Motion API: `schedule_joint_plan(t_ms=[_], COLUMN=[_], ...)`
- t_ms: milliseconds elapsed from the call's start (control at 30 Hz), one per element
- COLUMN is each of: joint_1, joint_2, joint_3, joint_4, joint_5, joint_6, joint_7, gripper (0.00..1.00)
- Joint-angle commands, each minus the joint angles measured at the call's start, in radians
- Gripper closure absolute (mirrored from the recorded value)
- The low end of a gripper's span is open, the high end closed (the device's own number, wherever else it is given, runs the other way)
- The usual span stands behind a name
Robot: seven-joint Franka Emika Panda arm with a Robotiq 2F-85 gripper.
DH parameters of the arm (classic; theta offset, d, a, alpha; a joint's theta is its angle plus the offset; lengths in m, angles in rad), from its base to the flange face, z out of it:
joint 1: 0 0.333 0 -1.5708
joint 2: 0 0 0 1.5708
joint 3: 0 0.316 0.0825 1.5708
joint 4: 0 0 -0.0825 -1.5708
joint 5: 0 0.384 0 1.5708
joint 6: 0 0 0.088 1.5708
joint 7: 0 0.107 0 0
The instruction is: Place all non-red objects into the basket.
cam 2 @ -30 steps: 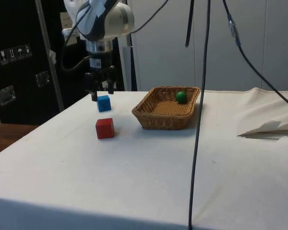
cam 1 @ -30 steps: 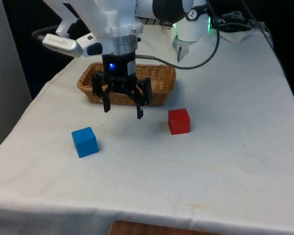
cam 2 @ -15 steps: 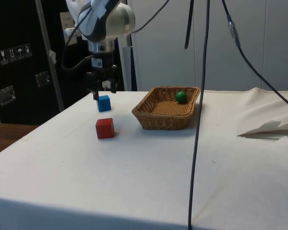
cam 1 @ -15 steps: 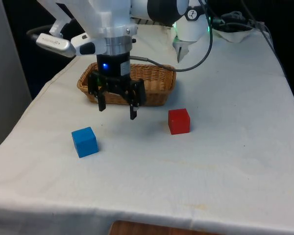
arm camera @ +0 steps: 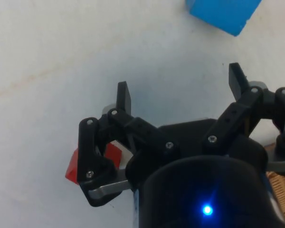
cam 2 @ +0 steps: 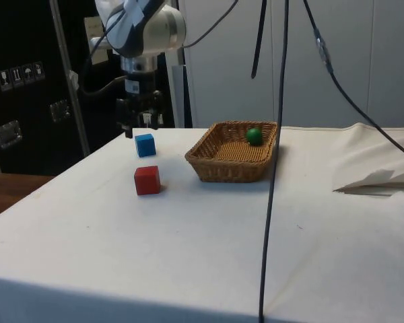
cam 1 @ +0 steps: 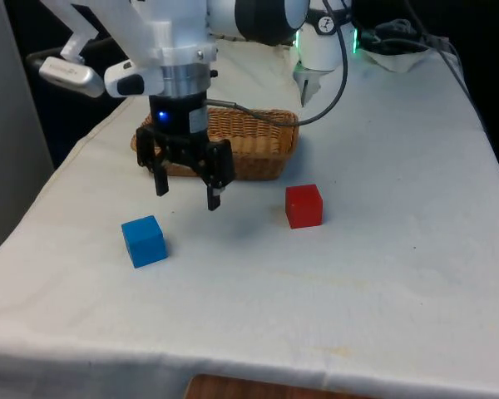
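Since a second ago the gripper (cam 1: 186, 196) has drifted toward the front view's left, away from the red cube and closer to the blue cube, while both cubes and the basket lie as they did.

Taking the wicker basket (cam 1: 258, 150) as the landmark: the white-clothed table (cam 1: 382, 266) spreads all around it. The basket itself sits near the table's far end, and the white arm (cam 1: 162, 50) reaches over its left end in the front view. The gripper hangs above the cloth just in front of the basket, fingers (arm camera: 125, 97) spread wide with nothing between them. The blue cube (cam 1: 143, 241) rests in front of the basket toward the front view's left. The red cube (cam 1: 303, 205) rests just in front of the basket's right end. A small green ball (cam 2: 254, 135) lies inside the basket.
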Motion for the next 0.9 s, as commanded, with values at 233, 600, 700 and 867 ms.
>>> schedule_joint_plan(t_ms=[233, 600, 700, 867], joint_1=[-0.017, -0.022, -0.017, -0.027], joint_2=[0.027, 0.047, 0.047, 0.084], joint_3=[-0.011, -0.03, -0.037, -0.04], joint_4=[0.044, 0.048, 0.042, 0.07], joint_5=[0.032, 0.051, 0.053, 0.068], joint_6=[-0.03, -0.019, -0.017, -0.013], joint_7=[0.002, 0.026, 0.029, 0.057], gripper=[0.0, 0.0, 0.0, 0.0])
